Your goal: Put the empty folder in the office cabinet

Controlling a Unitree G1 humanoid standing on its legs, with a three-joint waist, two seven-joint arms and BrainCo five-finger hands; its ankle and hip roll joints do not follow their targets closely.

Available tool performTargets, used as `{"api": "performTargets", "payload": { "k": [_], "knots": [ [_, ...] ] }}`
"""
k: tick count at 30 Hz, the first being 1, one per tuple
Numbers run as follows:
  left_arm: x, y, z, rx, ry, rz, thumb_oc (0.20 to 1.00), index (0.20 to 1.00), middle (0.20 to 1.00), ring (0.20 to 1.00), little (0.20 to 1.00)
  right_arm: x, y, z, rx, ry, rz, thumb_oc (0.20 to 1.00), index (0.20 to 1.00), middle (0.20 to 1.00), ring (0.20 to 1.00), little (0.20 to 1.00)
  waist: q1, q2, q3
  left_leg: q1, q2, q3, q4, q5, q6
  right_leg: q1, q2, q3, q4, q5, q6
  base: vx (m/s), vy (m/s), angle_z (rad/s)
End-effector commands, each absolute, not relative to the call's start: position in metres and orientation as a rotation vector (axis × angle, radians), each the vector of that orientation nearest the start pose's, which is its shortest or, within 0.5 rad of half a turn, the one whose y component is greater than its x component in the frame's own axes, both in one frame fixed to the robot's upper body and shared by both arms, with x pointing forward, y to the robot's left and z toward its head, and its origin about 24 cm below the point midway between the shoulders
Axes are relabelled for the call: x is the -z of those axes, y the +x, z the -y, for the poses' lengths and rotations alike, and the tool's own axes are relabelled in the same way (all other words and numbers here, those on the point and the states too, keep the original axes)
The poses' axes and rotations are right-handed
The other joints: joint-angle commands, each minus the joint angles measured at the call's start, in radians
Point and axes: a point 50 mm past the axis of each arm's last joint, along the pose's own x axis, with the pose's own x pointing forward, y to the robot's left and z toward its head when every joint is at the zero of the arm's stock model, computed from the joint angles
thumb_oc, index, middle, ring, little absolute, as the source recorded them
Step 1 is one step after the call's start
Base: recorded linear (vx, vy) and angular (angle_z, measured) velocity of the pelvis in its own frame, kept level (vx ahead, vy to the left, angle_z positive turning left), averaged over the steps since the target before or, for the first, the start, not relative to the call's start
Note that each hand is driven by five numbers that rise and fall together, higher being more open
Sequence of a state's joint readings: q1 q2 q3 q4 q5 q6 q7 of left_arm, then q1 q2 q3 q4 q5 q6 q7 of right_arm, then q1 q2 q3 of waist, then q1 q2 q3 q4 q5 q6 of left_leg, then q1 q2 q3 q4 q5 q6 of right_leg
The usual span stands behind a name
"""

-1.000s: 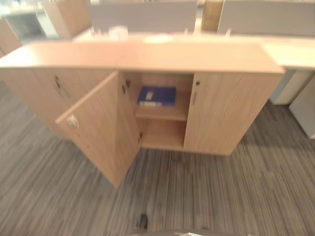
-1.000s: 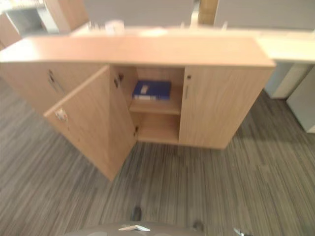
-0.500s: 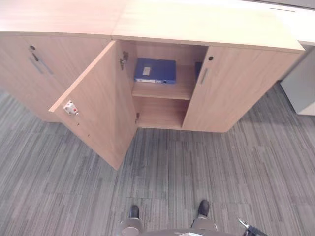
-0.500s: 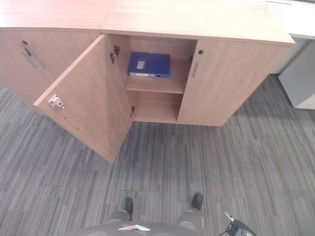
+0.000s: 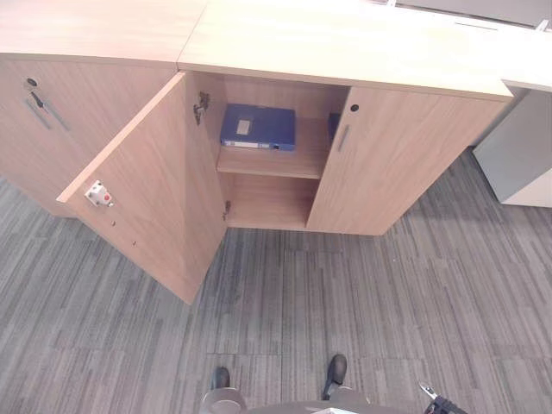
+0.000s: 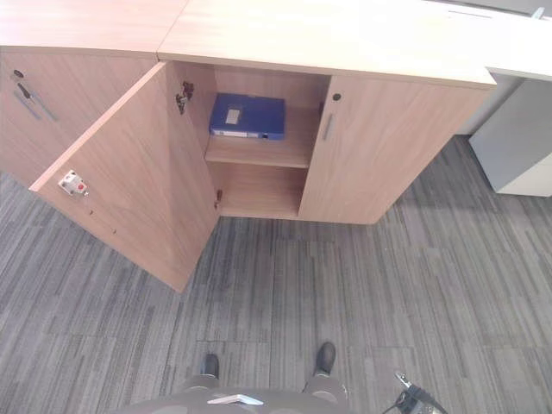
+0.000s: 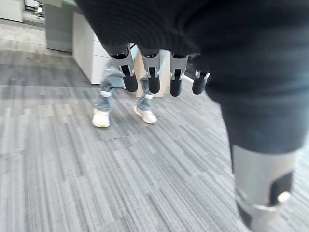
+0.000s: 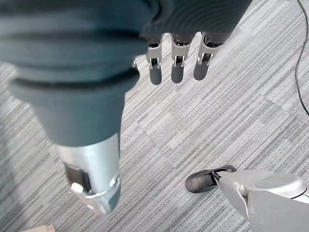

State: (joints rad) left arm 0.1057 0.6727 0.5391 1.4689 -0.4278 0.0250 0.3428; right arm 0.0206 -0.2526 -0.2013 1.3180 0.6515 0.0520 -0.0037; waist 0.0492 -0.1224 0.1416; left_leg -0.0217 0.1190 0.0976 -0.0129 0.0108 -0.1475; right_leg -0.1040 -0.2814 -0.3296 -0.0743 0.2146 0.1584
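Note:
A blue folder lies flat on the upper shelf of the wooden office cabinet. The cabinet's left door stands swung wide open; its right door is closed. My left hand hangs over the carpet with relaxed fingers and holds nothing. My right hand hangs the same way, fingers straight down and empty, thumb apart. Both hands are well away from the cabinet.
A second wooden cabinet with closed doors adjoins on the left. A pale unit stands at the right. The lower shelf is bare. Striped grey carpet spreads in front. A person's legs in white shoes stand behind.
The camera has tilted down and shifted, so the cabinet sits a little further left in the picture. The folder and the doors have not moved.

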Motion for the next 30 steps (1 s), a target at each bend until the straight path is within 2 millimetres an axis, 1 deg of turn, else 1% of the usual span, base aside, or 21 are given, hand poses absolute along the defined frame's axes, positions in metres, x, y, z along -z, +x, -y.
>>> {"api": "performTargets", "payload": {
  "k": [1,2,3,4,5,6,7,9,10,11,12,13,14,15,17,18,19,21,22,24,30],
  "knots": [
    [-0.015,-0.023,-0.493,-1.457,0.515,-1.063,1.000,1.000,1.000,1.000,1.000,0.157,0.067,0.274,0.781,0.479,-1.133,1.000,1.000,1.000,1.000,1.000,-0.024,-0.001,0.022,-0.035,-0.025,-0.042,-0.074,-0.046,0.048,-0.007,-0.066,0.093,0.027,-0.072,0.091,-0.01,-0.024,0.16],
    [-0.016,-0.022,-0.493,-1.455,0.518,-1.062,1.000,1.000,1.000,1.000,1.000,0.157,0.067,0.274,0.781,0.483,-1.133,1.000,1.000,1.000,1.000,1.000,-0.022,-0.002,0.022,-0.035,-0.025,-0.042,-0.074,-0.046,0.047,-0.007,-0.066,0.092,0.027,-0.072,0.091,-0.01,-0.017,0.06],
    [-0.029,-0.009,-0.502,-1.416,0.600,-1.041,1.000,1.000,1.000,1.000,1.000,0.157,0.069,0.274,0.772,0.478,-1.130,1.000,1.000,1.000,1.000,1.000,-0.024,-0.004,0.022,-0.037,-0.024,-0.042,-0.074,-0.046,0.047,-0.007,-0.066,0.092,0.027,-0.072,0.092,0.00,0.000,0.00],
    [-0.030,-0.009,-0.502,-1.415,0.600,-1.040,1.000,1.000,1.000,1.000,1.000,0.157,0.069,0.274,0.772,0.479,-1.130,1.000,1.000,1.000,1.000,1.000,-0.023,-0.004,0.022,-0.037,-0.024,-0.042,-0.074,-0.046,0.047,-0.007,-0.066,0.092,0.027,-0.072,0.092,0.00,-0.015,-0.05],
    [-0.046,0.007,-0.511,-1.385,0.693,-1.002,1.000,1.000,1.000,1.000,1.000,0.157,0.071,0.272,0.761,0.473,-1.127,1.000,1.000,1.000,1.000,1.000,-0.025,-0.006,0.022,-0.037,-0.023,-0.042,-0.074,-0.045,0.046,-0.007,-0.066,0.092,0.027,-0.072,0.093,-0.01,-0.020,-0.10],
    [-0.071,0.033,-0.522,-1.311,0.844,-0.961,1.000,1.000,1.000,1.000,1.000,0.156,0.076,0.271,0.730,0.449,-1.119,1.000,1.000,1.000,1.000,1.000,-0.036,-0.009,0.020,-0.037,-0.021,-0.039,-0.074,-0.046,0.044,-0.006,-0.066,0.094,0.025,-0.072,0.095,-0.01,-0.029,-0.07],
    [-0.083,0.052,-0.525,-1.265,0.936,-0.929,1.000,1.000,1.000,1.000,1.000,0.156,0.079,0.270,0.714,0.436,-1.117,1.000,1.000,1.000,1.000,1.000,-0.043,-0.011,0.019,-0.036,-0.020,-0.037,-0.074,-0.047,0.043,-0.006,-0.065,0.095,0.024,-0.073,0.096,0.00,0.000,0.00],
    [-0.099,0.089,-0.524,-1.173,1.067,-0.869,1.000,1.000,1.000,1.000,1.000,0.155,0.082,0.269,0.696,0.421,-1.110,1.000,1.000,1.000,1.000,1.000,-0.043,-0.014,0.021,-0.032,-0.020,-0.034,-0.074,-0.049,0.042,-0.004,-0.065,0.097,0.023,-0.072,0.098,0.00,0.000,0.00],
    [-0.107,0.124,-0.517,-1.071,1.181,-0.819,1.000,1.000,1.000,1.000,1.000,0.154,0.090,0.268,0.665,0.394,-1.093,1.000,1.000,1.000,1.000,1.000,-0.058,-0.016,0.022,-0.027,-0.020,-0.029,-0.074,-0.053,0.042,-0.005,-0.066,0.101,0.024,-0.071,0.101,0.00,0.000,0.00],
    [-0.107,0.126,-0.517,-1.068,1.183,-0.817,1.000,1.000,1.000,1.000,1.000,0.154,0.089,0.268,0.669,0.397,-1.093,1.000,1.000,1.000,1.000,1.000,-0.053,-0.016,0.023,-0.027,-0.020,-0.029,-0.074,-0.053,0.042,-0.005,-0.065,0.101,0.024,-0.071,0.101,0.00,-0.012,-0.07],
    [-0.107,0.140,-0.512,-1.026,1.218,-0.793,1.000,1.000,1.000,1.000,1.000,0.154,0.091,0.267,0.660,0.389,-1.088,1.000,1.000,1.000,1.000,1.000,-0.060,-0.017,0.024,-0.025,-0.019,-0.027,-0.074,-0.053,0.043,-0.006,-0.065,0.104,0.025,-0.069,0.101,0.04,0.007,-0.08],
    [-0.197,0.270,-0.452,-0.598,1.105,-0.226,1.000,1.000,1.000,1.000,1.000,0.147,0.087,0.286,0.639,0.357,-1.061,1.000,1.000,1.000,1.000,1.000,-0.111,-0.005,0.012,-0.012,-0.012,-0.013,-0.074,-0.055,0.035,-0.013,-0.056,0.126,0.027,-0.069,0.103,0.04,0.008,-0.08],
    [-0.199,0.272,-0.450,-0.594,1.108,-0.222,1.000,1.000,1.000,1.000,1.000,0.147,0.087,0.285,0.642,0.362,-1.061,1.000,1.000,1.000,1.000,1.000,-0.105,-0.008,0.012,-0.013,-0.013,-0.012,-0.074,-0.055,0.035,-0.015,-0.056,0.127,0.027,-0.069,0.103,0.03,0.033,-0.04],
    [-0.183,0.340,-0.347,-0.354,1.052,0.080,1.000,1.000,1.000,1.000,1.000,0.149,0.091,0.275,0.618,0.360,-1.032,1.000,1.000,1.000,1.000,1.000,-0.124,-0.015,0.016,-0.010,-0.013,-0.007,-0.074,-0.059,0.035,-0.013,-0.057,0.128,0.027,-0.072,0.103,-0.02,0.019,0.04],
    [-0.183,0.341,-0.345,-0.351,1.053,0.080,1.000,1.000,1.000,1.000,1.000,0.149,0.089,0.276,0.623,0.362,-1.032,1.000,1.000,1.000,1.000,1.000,-0.117,-0.014,0.014,-0.012,-0.015,-0.005,-0.074,-0.057,0.036,-0.016,-0.058,0.130,0.027,-0.070,0.103,-0.04,-0.015,0.06],
    [-0.196,0.346,-0.252,-0.106,0.971,0.431,1.000,1.000,1.000,1.000,1.000,0.149,0.096,0.271,0.571,0.324,-1.029,1.000,1.000,1.000,1.000,1.000,-0.116,-0.032,0.031,-0.016,-0.019,-0.014,-0.074,-0.057,0.040,-0.019,-0.058,0.137,0.027,-0.070,0.103,-0.05,-0.079,-0.08],
    [-0.189,0.343,-0.251,-0.116,0.925,0.432,1.000,1.000,1.000,1.000,1.000,0.150,0.094,0.271,0.569,0.308,-1.051,1.000,1.000,1.000,1.000,1.000,-0.121,-0.042,0.036,-0.014,-0.017,-0.009,-0.074,-0.060,0.038,-0.021,-0.058,0.144,0.029,-0.070,0.103,-0.05,-0.079,0.07],
    [-0.185,0.345,-0.251,-0.119,0.922,0.416,1.000,1.000,1.000,1.000,1.000,0.151,0.093,0.271,0.568,0.308,-1.064,1.000,1.000,1.000,1.000,1.000,-0.125,-0.044,0.034,-0.013,-0.015,-0.006,-0.074,-0.061,0.038,-0.022,-0.057,0.150,0.029,-0.069,0.103,0.01,-0.035,0.29],
    [-0.186,0.345,-0.239,-0.093,0.903,0.441,1.000,1.000,1.000,1.000,1.000,0.152,0.090,0.270,0.574,0.317,-1.077,1.000,1.000,1.000,1.000,1.000,-0.124,-0.047,0.035,-0.010,-0.015,-0.004,-0.074,-0.064,0.039,-0.022,-0.056,0.153,0.027,-0.067,0.103,0.01,-0.038,0.07],
    [-0.183,0.342,-0.227,-0.074,0.863,0.471,1.000,1.000,1.000,1.000,1.000,0.154,0.086,0.268,0.584,0.324,-1.093,1.000,1.000,1.000,1.000,1.000,-0.123,-0.050,0.036,-0.008,-0.016,-0.003,-0.074,-0.066,0.040,-0.019,-0.056,0.153,0.026,-0.068,0.103,0.01,-0.026,-0.29],
    [-0.169,0.334,-0.229,-0.070,0.808,0.440,1.000,1.000,1.000,1.000,1.000,0.156,0.083,0.265,0.569,0.317,-1.112,1.000,1.000,1.000,1.000,1.000,-0.125,-0.055,0.030,-0.001,-0.014,0.005,-0.074,-0.069,0.039,-0.017,-0.055,0.162,0.022,-0.065,0.103,0.01,-0.010,-0.25]
  ]
}}
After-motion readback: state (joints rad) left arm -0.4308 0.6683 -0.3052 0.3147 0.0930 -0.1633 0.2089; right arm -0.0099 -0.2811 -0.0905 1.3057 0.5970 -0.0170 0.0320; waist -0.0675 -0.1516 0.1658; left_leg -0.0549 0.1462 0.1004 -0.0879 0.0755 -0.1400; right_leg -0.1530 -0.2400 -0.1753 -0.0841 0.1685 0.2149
